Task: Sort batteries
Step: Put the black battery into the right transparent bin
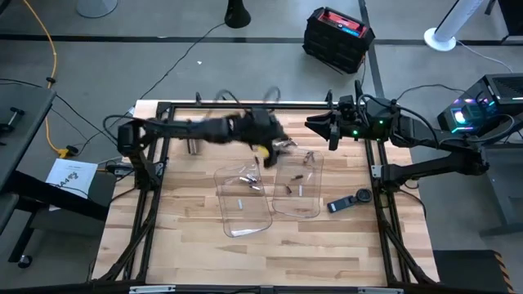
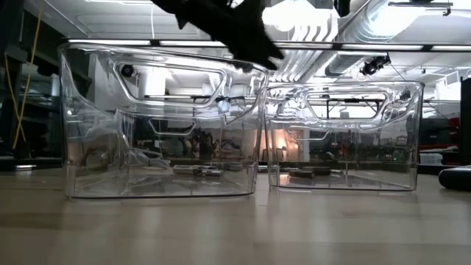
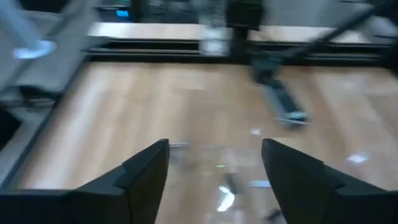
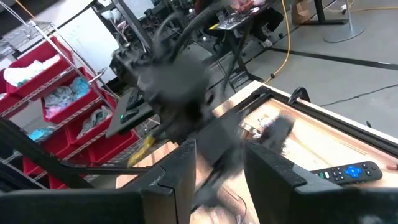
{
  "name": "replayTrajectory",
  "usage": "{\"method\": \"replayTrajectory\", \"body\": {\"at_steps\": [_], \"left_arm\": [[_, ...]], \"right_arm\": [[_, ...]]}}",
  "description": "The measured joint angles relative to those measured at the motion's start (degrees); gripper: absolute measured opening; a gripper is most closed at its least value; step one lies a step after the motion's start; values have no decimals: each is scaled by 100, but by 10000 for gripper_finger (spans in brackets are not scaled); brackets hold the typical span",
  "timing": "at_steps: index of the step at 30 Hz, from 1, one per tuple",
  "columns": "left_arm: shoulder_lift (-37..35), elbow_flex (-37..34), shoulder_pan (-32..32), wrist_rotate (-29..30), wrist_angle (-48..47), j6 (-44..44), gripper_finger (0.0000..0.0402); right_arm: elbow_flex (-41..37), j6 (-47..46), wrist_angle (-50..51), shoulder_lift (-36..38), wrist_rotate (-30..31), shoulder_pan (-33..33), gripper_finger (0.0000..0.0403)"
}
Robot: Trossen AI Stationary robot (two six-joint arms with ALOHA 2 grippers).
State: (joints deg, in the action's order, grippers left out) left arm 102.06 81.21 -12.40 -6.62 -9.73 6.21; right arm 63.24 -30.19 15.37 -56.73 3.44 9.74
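Two clear trays stand side by side mid-table, the left tray (image 1: 243, 202) and the right tray (image 1: 299, 186); they also show in the low view (image 2: 158, 121) (image 2: 342, 132). A few small batteries lie on the floor of each tray (image 1: 249, 180) (image 1: 297, 189) (image 2: 199, 171). My left gripper (image 1: 282, 147) (image 3: 214, 146) is open and empty, above the far ends of the trays, blurred. My right gripper (image 1: 319, 126) (image 4: 221, 146) is open and empty, up by the far rail, to the right of the left gripper.
A dark remote (image 1: 350, 202) lies on the table right of the right tray; it also shows in the left wrist view. A black frame rail (image 1: 245, 106) runs along the far edge. Bare wood (image 1: 245, 257) lies near the front edge.
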Motion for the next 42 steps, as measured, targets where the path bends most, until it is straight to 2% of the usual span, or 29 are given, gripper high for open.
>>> {"method": "replayTrajectory", "body": {"at_steps": [4,7,10,16,20,24,30,36,42], "left_arm": [[-89,-7,-862,14,-643,134,259],[149,-4,-1636,-622,-1045,-172,249],[596,-19,-2011,-983,-1496,-404,238],[1111,43,-1809,-720,-1015,-263,229],[1542,543,-1721,-357,-1007,-395,229],[2181,1307,-1773,-183,-1816,-446,229],[2833,2331,-1692,909,-2937,26,229],[3134,2535,-1668,783,-3174,-194,229],[3187,2503,-1592,1236,-3495,-111,229]], "right_arm": [[0,0,-14,0,5,2,126],[0,0,-15,0,19,2,126],[0,-1,-19,0,104,2,126],[0,0,-19,0,256,2,126],[0,-1,-19,0,258,2,126],[0,-153,-19,0,258,2,126],[0,-195,-19,0,258,2,126],[0,-241,-18,0,258,2,126],[0,-241,-17,0,256,2,126]]}}
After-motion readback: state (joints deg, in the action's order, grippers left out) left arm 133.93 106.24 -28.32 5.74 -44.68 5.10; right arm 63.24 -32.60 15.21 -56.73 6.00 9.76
